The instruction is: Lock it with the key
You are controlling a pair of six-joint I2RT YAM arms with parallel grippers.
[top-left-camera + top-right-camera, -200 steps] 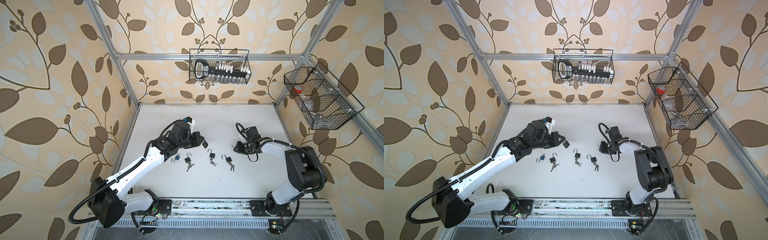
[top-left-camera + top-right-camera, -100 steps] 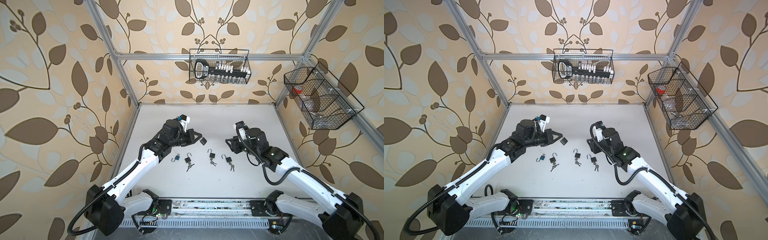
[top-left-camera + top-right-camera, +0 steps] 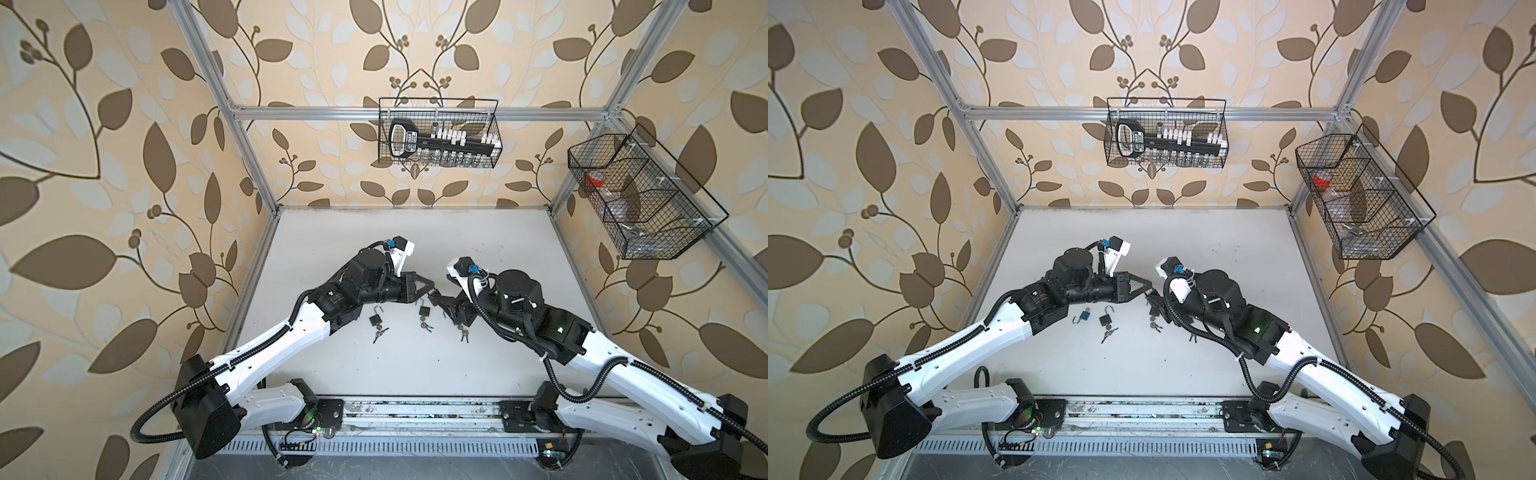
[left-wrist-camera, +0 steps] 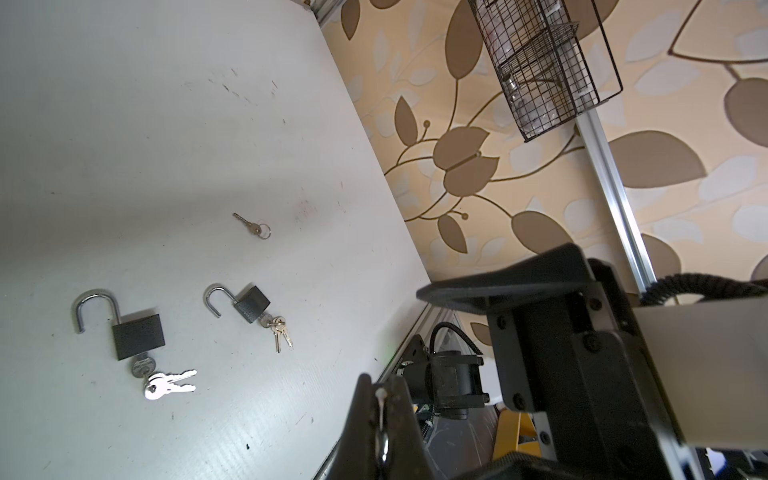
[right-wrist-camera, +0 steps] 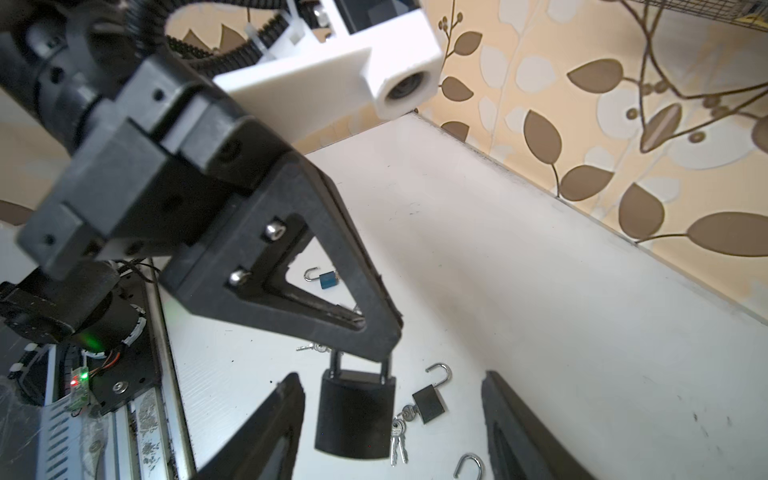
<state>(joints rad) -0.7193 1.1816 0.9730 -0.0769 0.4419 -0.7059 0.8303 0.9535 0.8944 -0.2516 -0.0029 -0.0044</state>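
The left fingers [image 5: 345,291] are pressing fully together on the steel shackle of a black padlock [image 5: 353,415]. Its body is hanging free below their tips, above the white counter [image 5: 540,291]. In both top views this is happening over the middle of the counter, where the two arms are meeting tip to tip. Both legs of the shackle appear to be sitting in the body. The underside of the padlock is facing away, so I cannot tell whether a key is sitting in it. The right fingers [image 5: 276,424] are standing wide apart and gripping nothing, one on each side of the hanging body, with a gap showing between them and it. In the left wrist view, two open padlocks are lying flat on the counter, a nearer one [image 4: 137,340] and a farther one [image 4: 249,303]. Each has its shackle swung out and a bunch of keys [image 4: 166,382] trailing from its keyhole. A single key [image 4: 251,226] on a small ring is lying by itself beyond them, well apart from the held padlock. In a top view, a blue padlock [image 3: 1084,316] with its shackle open is lying under the left arm's wrist, with a third open padlock [image 3: 1105,320] just beside it.
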